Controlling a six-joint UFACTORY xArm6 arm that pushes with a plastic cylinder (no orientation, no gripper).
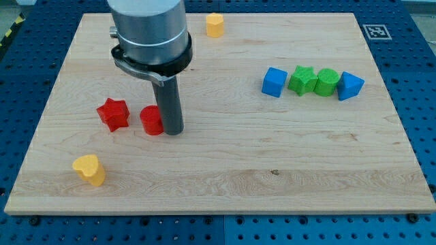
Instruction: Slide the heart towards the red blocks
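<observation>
A yellow heart block lies near the view's bottom left of the wooden board. A red star block sits above and to the right of it. A red round block lies just right of the star. My tip rests on the board, touching the right side of the red round block. The tip is well to the right of and above the heart, apart from it.
A yellow block sits near the view's top edge. At the right stands a row: a blue cube, a green star block, a green round block and a blue block.
</observation>
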